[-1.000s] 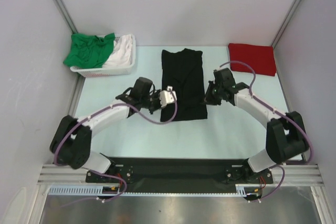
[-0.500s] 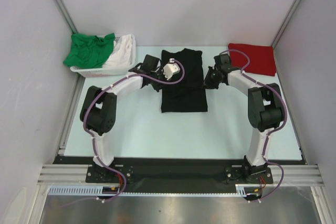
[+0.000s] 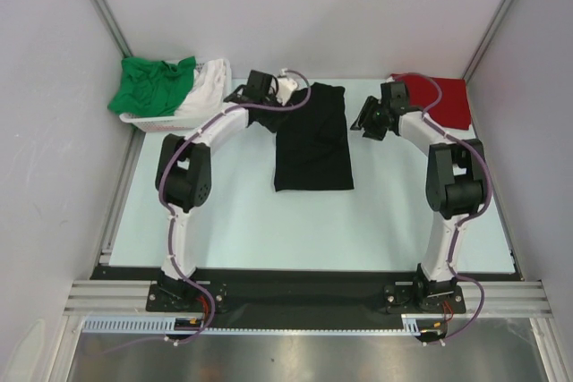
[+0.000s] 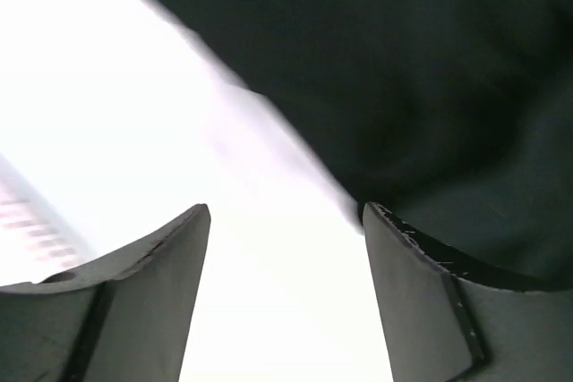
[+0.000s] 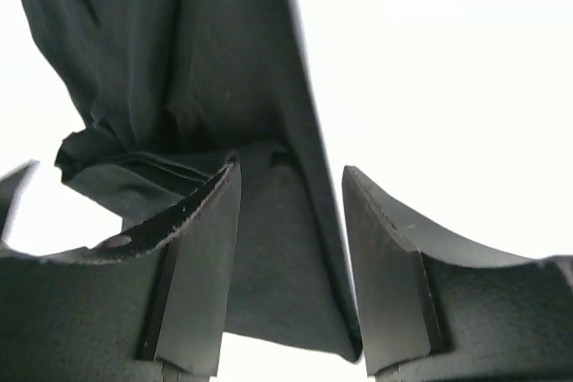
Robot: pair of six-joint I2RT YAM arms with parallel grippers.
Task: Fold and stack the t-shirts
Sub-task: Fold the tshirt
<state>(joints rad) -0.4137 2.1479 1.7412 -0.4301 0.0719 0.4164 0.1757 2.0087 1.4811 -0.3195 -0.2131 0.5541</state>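
black t-shirt at centre of surface, folded lengthwise | left gripper jaws wide at far-left corner | right gripper jaws wide over far-right edge | advice: pinch all layers at both corners evenly, carry far hem to near hem
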